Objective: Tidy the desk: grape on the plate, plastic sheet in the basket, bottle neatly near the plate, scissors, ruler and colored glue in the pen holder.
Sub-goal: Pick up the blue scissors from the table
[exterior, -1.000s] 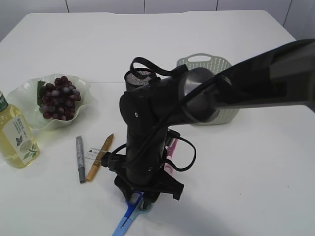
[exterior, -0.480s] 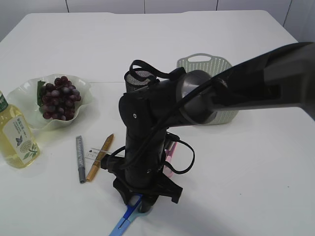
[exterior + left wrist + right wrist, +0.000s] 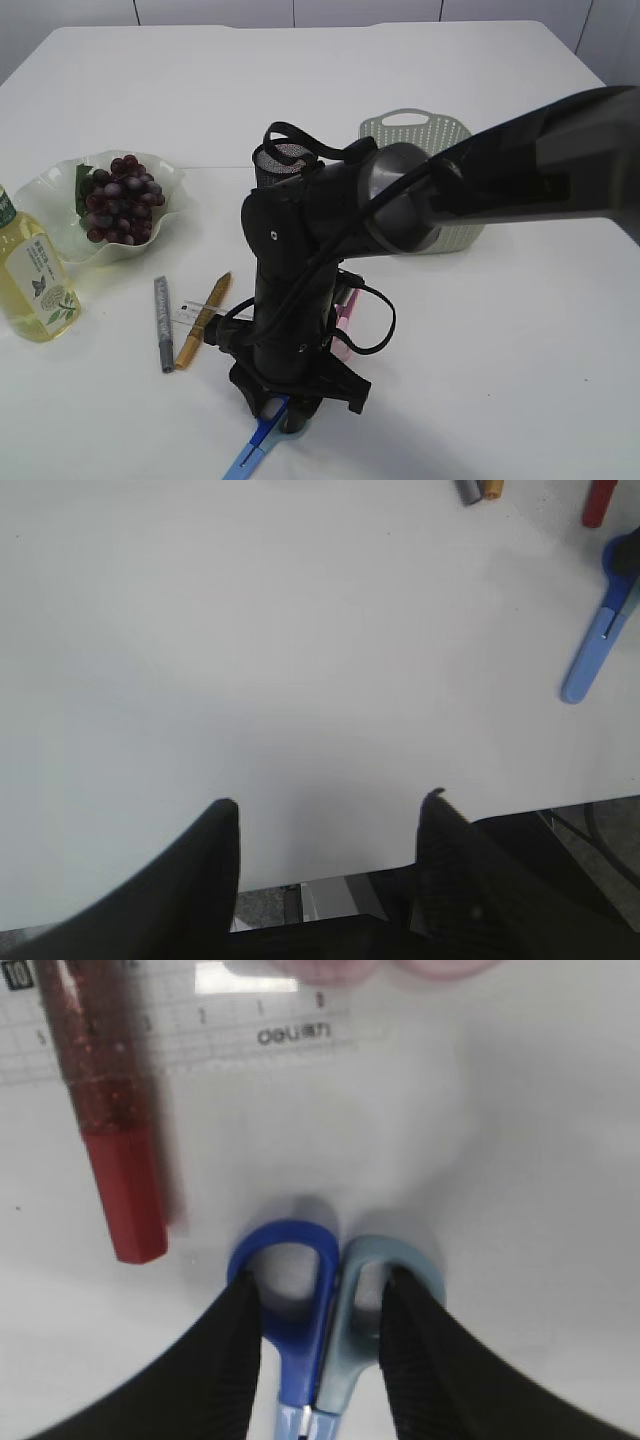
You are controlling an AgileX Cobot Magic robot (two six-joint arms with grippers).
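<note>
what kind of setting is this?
Likely a lab tabletop staged as a desk: plain white table holding stationery, namely scissors, a clear ruler and glue pens, plus a plate of grapes and a mesh pen holder.

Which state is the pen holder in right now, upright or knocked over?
Upright. The exterior view shows the pen holder's round mesh rim facing up behind the right arm; its lower part is hidden, and its contents cannot be made out.

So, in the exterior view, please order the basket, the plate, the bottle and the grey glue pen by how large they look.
1. plate
2. basket, partly hidden by the arm, so its order with the plate is unsure
3. bottle, cut off by the frame edge
4. grey glue pen
</note>
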